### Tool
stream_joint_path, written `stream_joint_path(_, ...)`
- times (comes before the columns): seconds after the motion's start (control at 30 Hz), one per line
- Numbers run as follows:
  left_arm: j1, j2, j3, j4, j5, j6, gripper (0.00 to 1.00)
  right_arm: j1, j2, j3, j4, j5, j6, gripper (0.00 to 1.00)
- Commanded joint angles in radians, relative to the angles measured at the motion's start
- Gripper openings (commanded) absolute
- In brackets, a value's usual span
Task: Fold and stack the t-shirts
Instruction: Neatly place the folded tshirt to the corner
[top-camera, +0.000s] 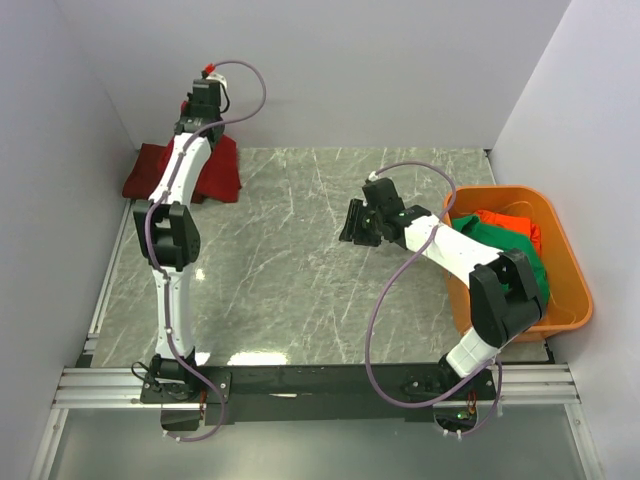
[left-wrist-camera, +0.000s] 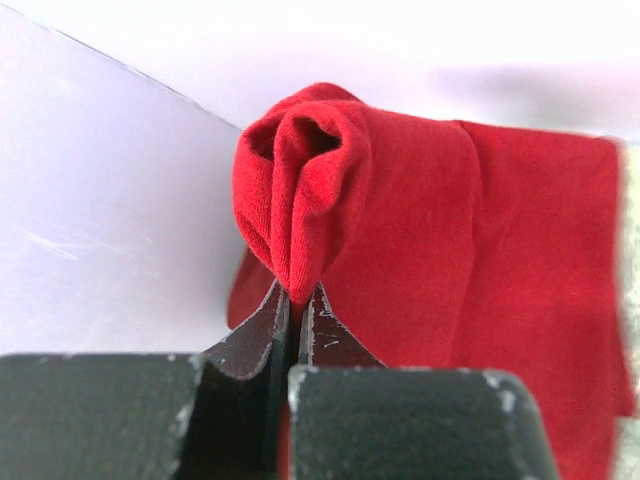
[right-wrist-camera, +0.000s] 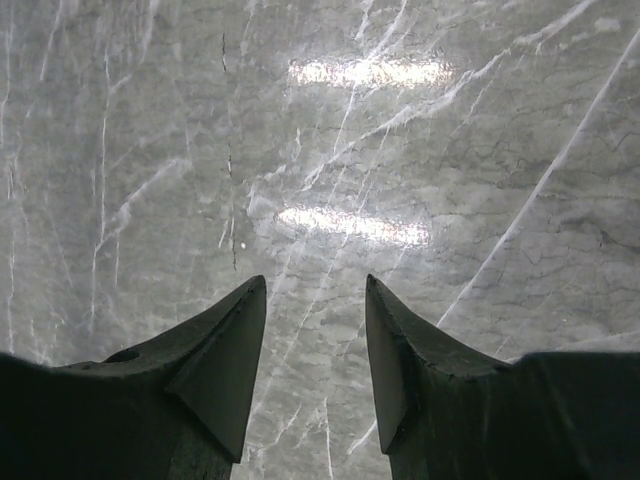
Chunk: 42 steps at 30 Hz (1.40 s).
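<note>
A folded crimson t-shirt (top-camera: 215, 172) lies at the table's far left corner, partly under my left arm. In the left wrist view my left gripper (left-wrist-camera: 297, 292) is shut on a bunched fold of a second, red t-shirt (left-wrist-camera: 450, 230), the cloth puffing up above the fingertips. A green t-shirt (top-camera: 500, 243) and an orange-red one (top-camera: 510, 222) lie crumpled in the orange tub (top-camera: 570, 275) at the right. My right gripper (top-camera: 352, 224) hovers over bare marble left of the tub; in the right wrist view this right gripper (right-wrist-camera: 315, 285) is open, nothing between its fingers.
White walls enclose the table on the left, back and right. The grey marble tabletop (top-camera: 300, 270) spans between the arms. A metal rail (top-camera: 320, 385) runs along the near edge, carrying both arm bases.
</note>
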Motion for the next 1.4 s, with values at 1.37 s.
stream_joint_path(1.37, 0.202, -0.024, 0.083, 0.124, 0.185, 0.033, 0.00, 0.053, 0.145, 0.177, -0.057, 0.082, 0.021, 0.49)
